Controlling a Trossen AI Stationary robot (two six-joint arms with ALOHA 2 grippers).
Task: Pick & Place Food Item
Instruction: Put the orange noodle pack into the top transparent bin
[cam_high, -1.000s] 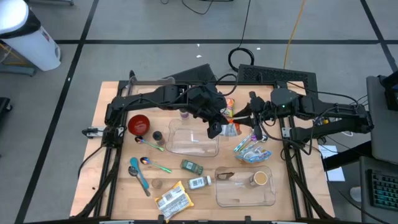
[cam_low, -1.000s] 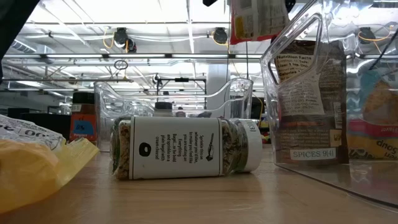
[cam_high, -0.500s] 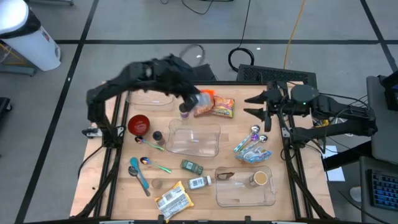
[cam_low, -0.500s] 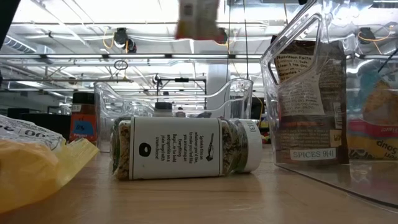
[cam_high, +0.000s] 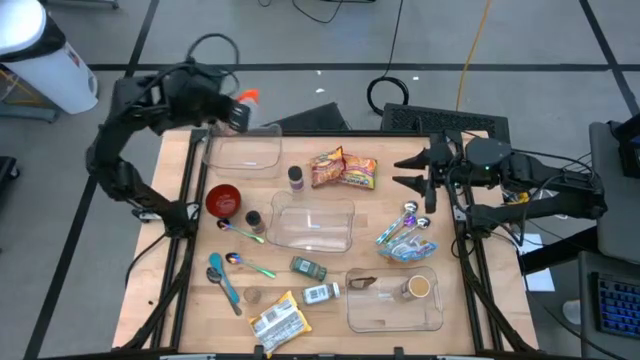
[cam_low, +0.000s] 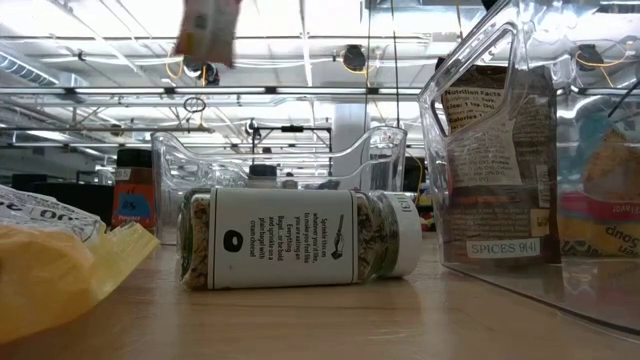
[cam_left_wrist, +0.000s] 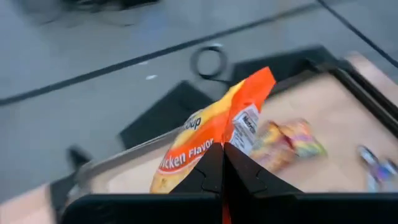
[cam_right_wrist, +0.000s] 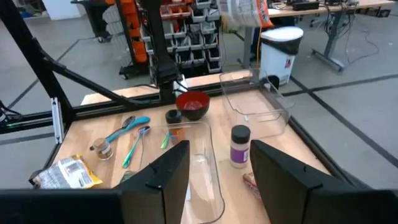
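Note:
My left gripper is shut on an orange and yellow soup packet, high over the table's far left corner, by the far edge of a clear bin. The packet also shows in the high view and at the top of the low view. My right gripper is open and empty at the table's far right; its own view shows the gap between its fingers. My left gripper pinches one end of the soup packet between its two shut fingers. The fingers come from the table's left and point toward its right. The packet sticks out past the fingertips and is lifted clear of the table and the bin.
A colourful snack packet and a small jar lie near the far middle, a red bowl toward the left. A second clear bin stands in the centre, a third at the near right. Spoons, spice jars and measuring spoons lie about.
My left gripper has swung from the table's centre toward the far left corner and risen, carrying the soup packet clear of the table. The colourful snack packet it covered now shows. My right gripper has drawn back a little toward the far right.

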